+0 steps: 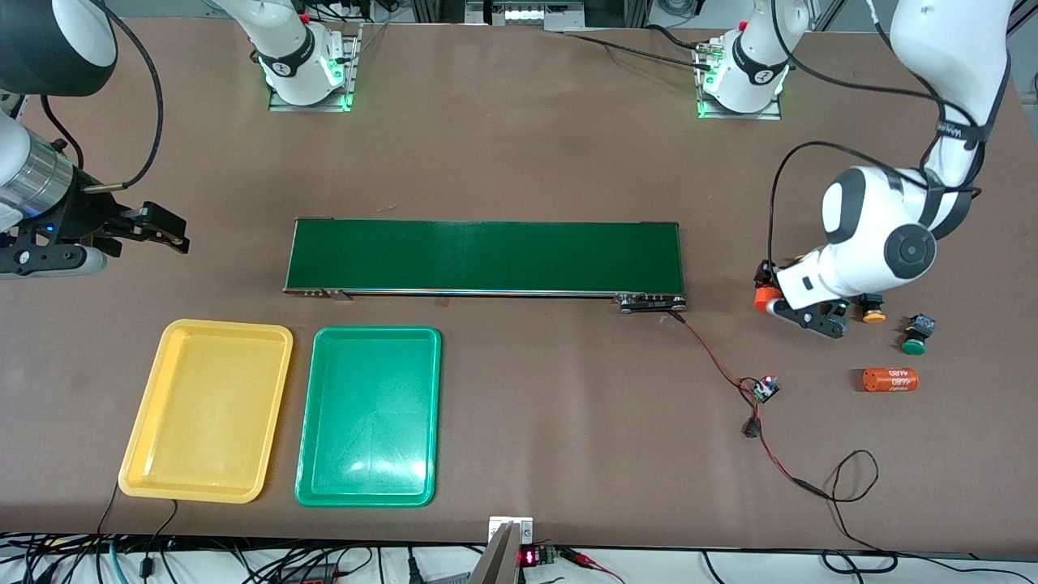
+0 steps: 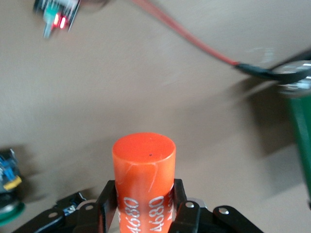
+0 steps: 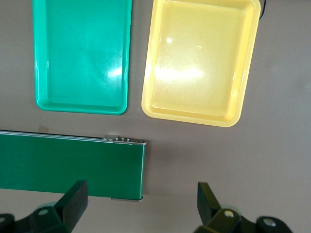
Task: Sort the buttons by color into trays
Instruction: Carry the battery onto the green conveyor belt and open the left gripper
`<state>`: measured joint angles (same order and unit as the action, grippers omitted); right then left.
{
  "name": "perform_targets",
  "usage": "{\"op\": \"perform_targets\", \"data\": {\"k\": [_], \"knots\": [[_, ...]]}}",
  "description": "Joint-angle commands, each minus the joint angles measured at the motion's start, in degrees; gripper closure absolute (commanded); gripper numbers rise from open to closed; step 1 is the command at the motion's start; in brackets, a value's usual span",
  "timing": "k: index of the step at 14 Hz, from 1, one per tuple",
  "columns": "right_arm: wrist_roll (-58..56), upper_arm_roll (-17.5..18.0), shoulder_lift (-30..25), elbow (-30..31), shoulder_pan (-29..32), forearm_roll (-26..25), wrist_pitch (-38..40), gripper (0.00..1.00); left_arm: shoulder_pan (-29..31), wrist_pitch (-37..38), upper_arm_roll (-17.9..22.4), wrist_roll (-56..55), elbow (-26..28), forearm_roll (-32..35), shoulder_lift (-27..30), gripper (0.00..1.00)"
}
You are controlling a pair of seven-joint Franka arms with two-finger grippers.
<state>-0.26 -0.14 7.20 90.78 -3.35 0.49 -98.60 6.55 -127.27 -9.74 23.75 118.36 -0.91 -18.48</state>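
Observation:
My left gripper (image 1: 769, 287) (image 2: 144, 196) is shut on an orange cylinder with white print (image 2: 143, 170) (image 1: 762, 298), low over the table at the left arm's end. Its black fingers (image 2: 108, 201) press both sides of the cylinder. A button with a yellow-orange cap (image 1: 873, 309) lies beside that wrist, and a green-capped button (image 1: 916, 334) (image 2: 8, 194) lies a little nearer the front camera. The yellow tray (image 1: 207, 410) (image 3: 199, 63) and the green tray (image 1: 369, 418) (image 3: 82, 53) stand empty, side by side. My right gripper (image 1: 166, 229) (image 3: 141, 204) waits open above the table beside the belt's end, holding nothing.
A long dark-green belt (image 1: 485, 255) (image 3: 68, 165) runs across the table's middle. A second orange cylinder (image 1: 890, 380) lies on its side nearer the front camera than the buttons. A red wire leads from the belt to a small circuit board (image 1: 765, 388) (image 2: 57, 14).

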Motion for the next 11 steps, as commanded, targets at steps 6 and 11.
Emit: {"op": "perform_targets", "data": {"k": [6,11], "knots": [[0.4,-0.1,-0.3,0.4,0.0,0.9,-0.5,0.00,-2.9,2.3,-9.1,24.6,1.3,-0.3,3.4,1.00],[0.4,-0.1,-0.3,0.4,-0.1,0.9,-0.5,0.00,-6.1,-0.5,-14.9,30.5,1.0,-0.1,2.2,1.00]]}}
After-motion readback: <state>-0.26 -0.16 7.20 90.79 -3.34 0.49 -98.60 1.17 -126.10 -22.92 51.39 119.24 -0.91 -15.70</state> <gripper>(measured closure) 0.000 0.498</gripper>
